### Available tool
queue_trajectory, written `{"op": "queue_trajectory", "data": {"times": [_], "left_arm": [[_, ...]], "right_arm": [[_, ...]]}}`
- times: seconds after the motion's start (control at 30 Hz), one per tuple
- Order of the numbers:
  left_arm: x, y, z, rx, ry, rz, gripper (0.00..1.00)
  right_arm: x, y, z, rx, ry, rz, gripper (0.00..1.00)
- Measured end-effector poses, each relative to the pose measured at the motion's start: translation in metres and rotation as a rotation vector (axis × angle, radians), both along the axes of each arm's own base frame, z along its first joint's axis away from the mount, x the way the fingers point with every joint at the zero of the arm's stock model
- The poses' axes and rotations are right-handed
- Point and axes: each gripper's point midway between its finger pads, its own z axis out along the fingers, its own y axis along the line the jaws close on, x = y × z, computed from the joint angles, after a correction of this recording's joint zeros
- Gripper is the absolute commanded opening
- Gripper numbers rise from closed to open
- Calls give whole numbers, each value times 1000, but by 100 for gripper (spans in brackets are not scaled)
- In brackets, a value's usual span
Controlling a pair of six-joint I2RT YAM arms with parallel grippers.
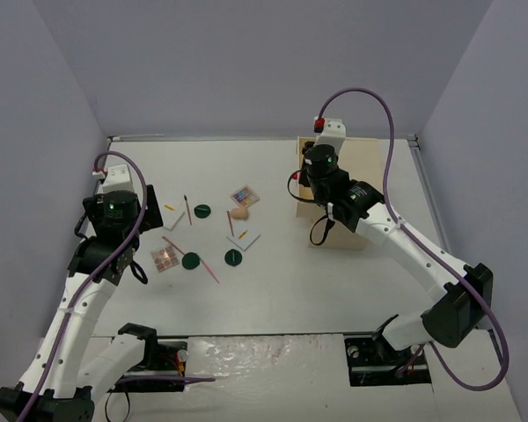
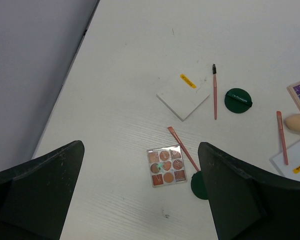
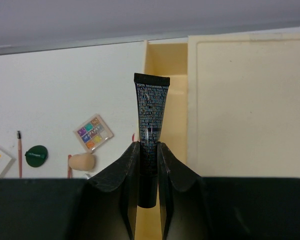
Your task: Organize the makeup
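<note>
Right wrist view has the right claw (image 3: 147,150) drawn narrow and clamped on a black plastic tube (image 3: 151,115) near its round cap end. The tube's flat crimped end points away from the camera. Behind the tube in that view is the open compartment (image 3: 171,60) of a large beige wooden drawer box (image 3: 240,100), which stands on the white desk (image 1: 334,290). Left of the box lie a colourful square eyeshadow palette (image 3: 93,133) and, near it, a beige rounded sponge (image 3: 82,161).

Left wrist view shows the left claw (image 2: 141,146) spread wide and holding nothing, above the desk. Below it lies a brown-toned eyeshadow palette (image 2: 166,165) with a thin pink pencil (image 2: 182,148) just beside its right corner. Further off lie a white square card (image 2: 183,96), a thin pink brush with a dark bristle tip (image 2: 215,91) and a dark green round disc (image 2: 238,100); the brush lies between the card and the disc.

Top external view counts 3 such discs and 2 such cards, scattered on the desk between the 2 arms, all apart from the box.
</note>
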Motion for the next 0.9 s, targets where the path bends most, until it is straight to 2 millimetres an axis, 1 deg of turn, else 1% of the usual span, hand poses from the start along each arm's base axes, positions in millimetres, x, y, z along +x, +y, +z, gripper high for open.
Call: {"op": "queue_trajectory", "data": {"times": [0.1, 0.23, 0.27, 0.33, 0.5, 0.6, 0.67, 0.7, 0.77, 0.83, 0.9], "left_arm": [[0, -1, 0, -2, 1, -3, 97], [1, -2, -1, -5, 2, -10, 97], [1, -2, -1, -6, 3, -12, 97], [1, -4, -2, -11, 5, -20, 97], [4, -9, -4, -23, 11, -44, 97], [6, -14, -6, -33, 19, -69, 97], [10, -22, -7, -52, 20, -105, 97], [13, -27, -7, -66, 19, -131, 97], [20, -42, -10, -105, 28, -195, 97], [30, -57, -12, -143, 46, -254, 97], [40, -72, -13, -179, 65, -309, 97]], "right_arm": [[2, -8, -15, 9, 41, -15, 6], [4, -8, -23, 25, 64, -13, 27], [4, -8, -24, 27, 68, -9, 30], [5, -7, -26, 34, 76, -2, 37], [5, -5, -27, 40, 85, 16, 50], [6, -8, -28, 39, 86, 12, 56], [8, -12, -27, 39, 88, 11, 61], [9, -17, -26, 40, 89, 8, 64], [15, -38, -21, 52, 88, -13, 72], [23, -75, -12, 67, 74, -75, 81], [28, -114, -2, 85, 55, -136, 88]]}}
